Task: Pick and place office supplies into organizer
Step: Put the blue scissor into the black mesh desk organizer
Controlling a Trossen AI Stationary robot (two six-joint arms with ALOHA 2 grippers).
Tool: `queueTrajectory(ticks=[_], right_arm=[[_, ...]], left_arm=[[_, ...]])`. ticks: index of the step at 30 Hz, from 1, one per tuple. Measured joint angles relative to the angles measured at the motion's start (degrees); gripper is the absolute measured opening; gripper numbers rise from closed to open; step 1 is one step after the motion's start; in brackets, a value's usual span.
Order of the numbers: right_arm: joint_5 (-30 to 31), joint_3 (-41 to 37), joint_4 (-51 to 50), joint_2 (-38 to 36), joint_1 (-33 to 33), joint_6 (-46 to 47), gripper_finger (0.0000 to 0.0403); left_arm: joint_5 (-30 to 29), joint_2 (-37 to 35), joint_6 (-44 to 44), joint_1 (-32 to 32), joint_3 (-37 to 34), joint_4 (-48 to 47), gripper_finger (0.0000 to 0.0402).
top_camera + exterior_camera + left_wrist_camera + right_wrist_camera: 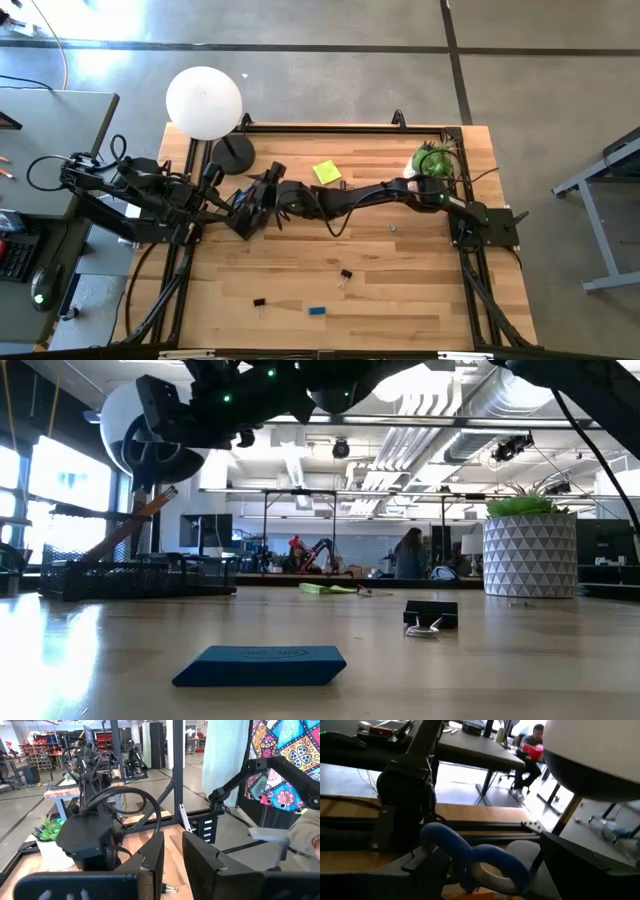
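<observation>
High cam straight down on my whole table [400,290], low cam at tabletop level facing 12 o'clock, eraser [262,665] close, both share the plant [530,545], wrist cams tight past my fingers, right one on scissors [475,862].

— What do we list at the table's left?
— Organizer [130,575], pencil [135,525] leaning in it; lamp [204,102] behind.
— Centre rear?
— Sticky pad [327,172]; plant [436,160] at right rear.
— Front?
— Two clips [346,274] [258,302], eraser [317,311] between them, nearest the edge.
</observation>
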Motion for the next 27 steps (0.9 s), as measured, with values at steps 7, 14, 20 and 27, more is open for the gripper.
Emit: queueTrajectory(ticks=[7, 14, 20, 27], right_arm=[[-4.54, 0.0, -3.98, 0.16, -1.81, 7.34, 0.0296], [-7.46, -0.02, -8.67, 0.28, -3.57, 13.51, 0.0296], [-10.62, -0.02, -9.65, 0.28, -3.92, 14.71, 0.0296], [-9.81, -0.04, -5.44, 0.37, -3.36, 14.75, 0.0296]], left_arm=[[0.0, 0.0, 0.0, 0.0, -0.02, 0.26, 0.006], [0.0, 0.0, 0.0, 0.0, -0.02, 0.28, 0.006], [0.0, 0.0, 0.01, 0.0, -0.02, 0.26, 0.006], [0.0, 0.0, 0.02, 0.0, -0.02, 0.26, 0.006]])
